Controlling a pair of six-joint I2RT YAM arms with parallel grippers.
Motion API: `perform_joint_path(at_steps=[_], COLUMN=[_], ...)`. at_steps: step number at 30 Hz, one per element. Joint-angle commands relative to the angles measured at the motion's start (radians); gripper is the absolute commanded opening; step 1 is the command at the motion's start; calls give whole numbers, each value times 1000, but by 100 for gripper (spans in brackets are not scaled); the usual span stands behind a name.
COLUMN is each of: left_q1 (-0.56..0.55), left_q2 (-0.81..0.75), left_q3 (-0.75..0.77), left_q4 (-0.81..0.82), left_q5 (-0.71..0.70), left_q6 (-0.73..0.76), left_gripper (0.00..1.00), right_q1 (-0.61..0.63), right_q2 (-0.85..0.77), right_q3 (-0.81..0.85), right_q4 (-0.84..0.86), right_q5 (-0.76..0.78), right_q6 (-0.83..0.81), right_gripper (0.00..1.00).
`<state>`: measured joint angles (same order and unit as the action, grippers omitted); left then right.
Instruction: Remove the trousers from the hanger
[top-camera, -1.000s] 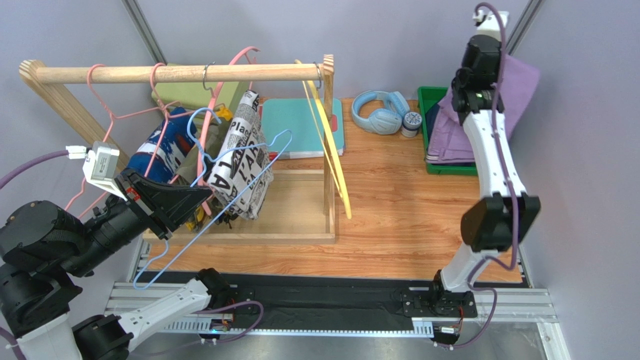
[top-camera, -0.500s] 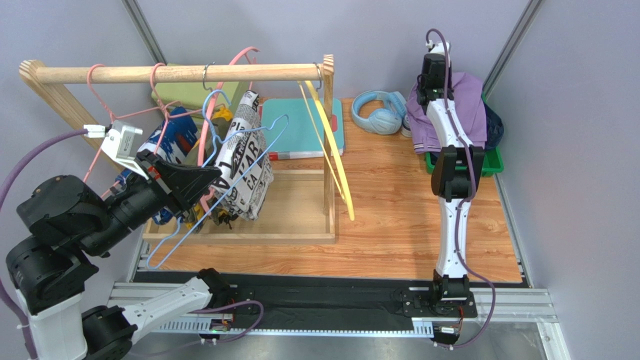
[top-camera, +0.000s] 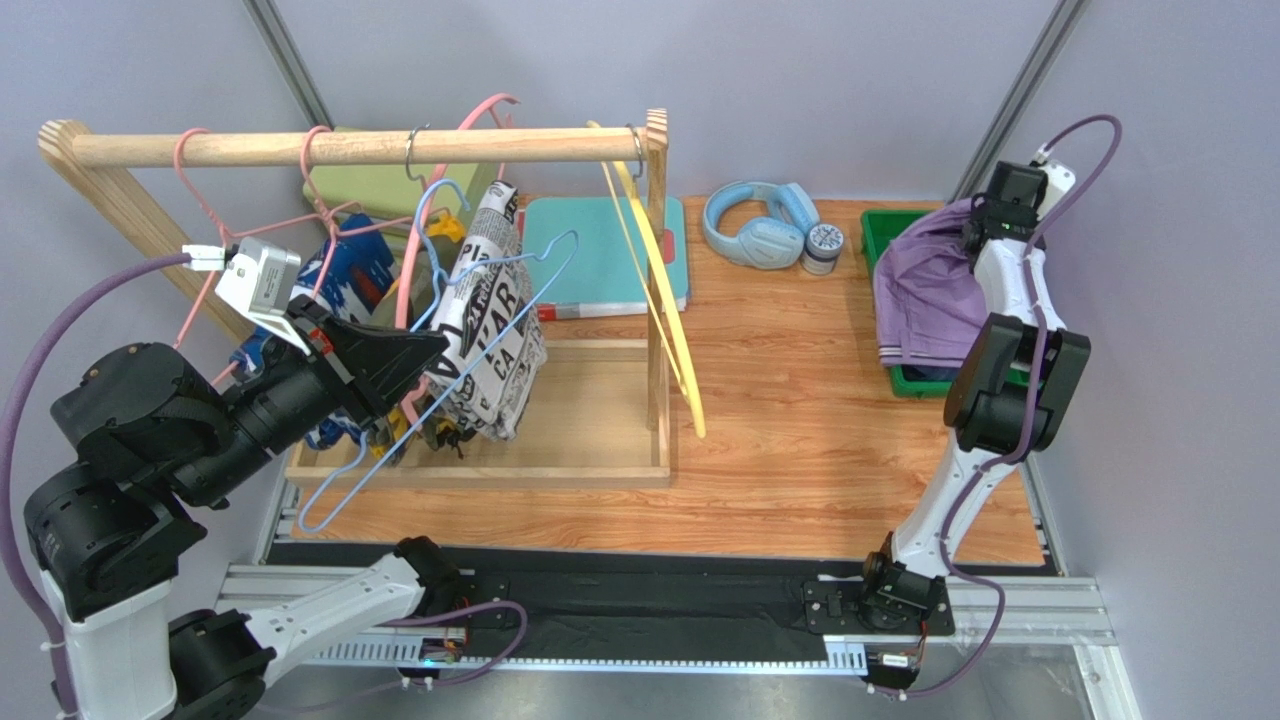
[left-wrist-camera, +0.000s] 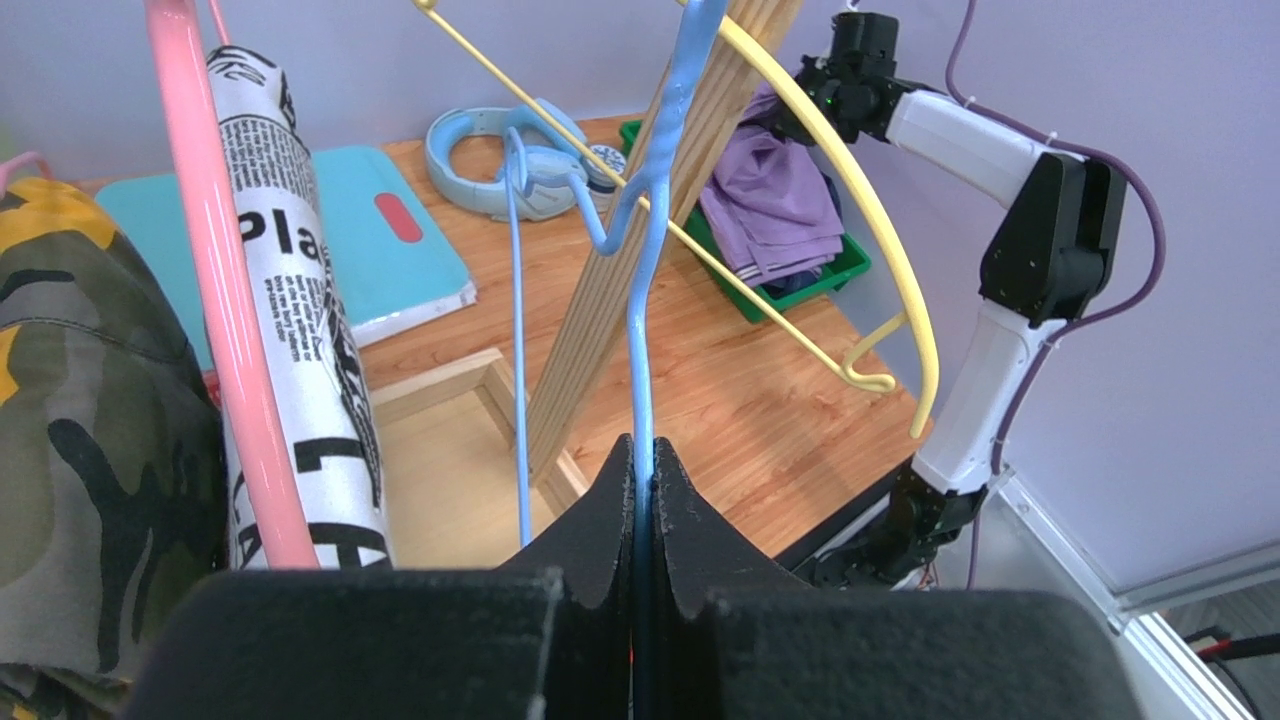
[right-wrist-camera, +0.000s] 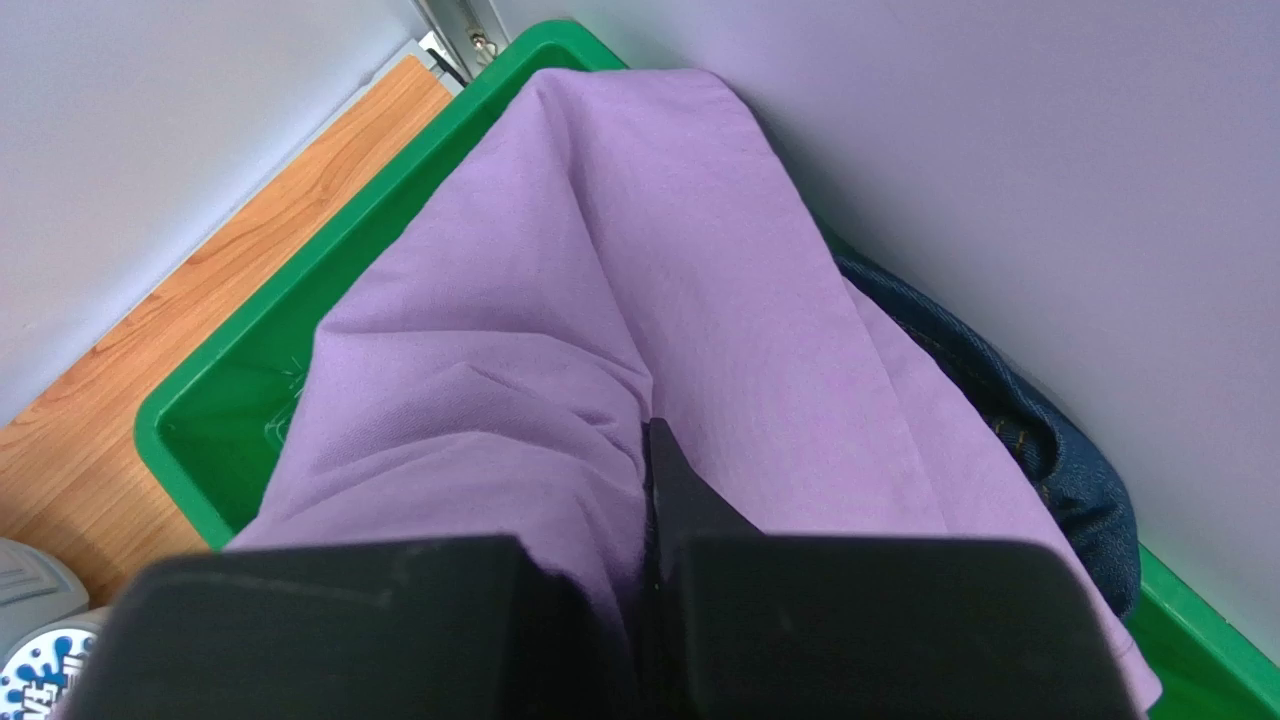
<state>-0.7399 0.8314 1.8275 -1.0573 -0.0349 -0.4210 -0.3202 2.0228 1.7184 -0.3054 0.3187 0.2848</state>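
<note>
My left gripper (top-camera: 425, 354) (left-wrist-camera: 643, 458) is shut on the thin blue hanger (top-camera: 496, 308) (left-wrist-camera: 649, 285), which is bare and free of the wooden rail (top-camera: 361, 147). The purple trousers (top-camera: 929, 285) (right-wrist-camera: 601, 375) hang from my right gripper (top-camera: 989, 222) (right-wrist-camera: 649, 450), which is shut on their cloth, over the green bin (top-camera: 902, 300) (right-wrist-camera: 226, 405) at the right wall. One right finger is buried under the fabric.
On the rail hang pink hangers (top-camera: 436, 195) and a yellow hanger (top-camera: 669, 285); in the tray below are newspaper-print cloth (top-camera: 489, 323), blue and camouflage garments (top-camera: 338, 285). A teal book (top-camera: 594, 248), blue headphones (top-camera: 759, 222) and a small jar (top-camera: 821, 245) lie behind. Dark denim (right-wrist-camera: 1037, 435) fills the bin.
My right arm shifted the purple trousers, already over the green bin, back to the right and down. My left gripper kept hold of the blue hanger, shifting slightly.
</note>
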Motion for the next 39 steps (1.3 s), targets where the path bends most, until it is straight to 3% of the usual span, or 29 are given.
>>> perform_joint_path(at_steps=[1,5,7,8,14,21,29,35,39], left_q1=[-4,-3,-4,-3,-4,-4,-3,-3,-3], left_q2=[-21,-32,-32,-31,12,44,46,54,54], left_q3=[-7,-13,-10,-8,19,23,23,3,16], left_q4=[37,28,20,17,-7,28,16,39,65], left_q5=[7,-2,-8,-8,-8,18,29,38,-74], left_q6=[-5,-19,-18,-19,-47,-96,-156,-180,-187], left_gripper=[0,0,0,0,0,0,0,0,0], right_q1=[13,18,26,29,35,98,205,450,568], right_q2=[42,241,272,271,148,-21,-356,-744,-969], right_q3=[46,284,319,322,274,297,77,-207,-342], right_q4=[-50,-294,-377,-394,-457,-630,-758,-704,-696], right_q5=[-64,-87,-60,-38,13,120,154,111,50], right_q6=[36,33,40,42,13,-15,22,77,146], right_gripper=[5,14,19,27,62,82,85,85,85])
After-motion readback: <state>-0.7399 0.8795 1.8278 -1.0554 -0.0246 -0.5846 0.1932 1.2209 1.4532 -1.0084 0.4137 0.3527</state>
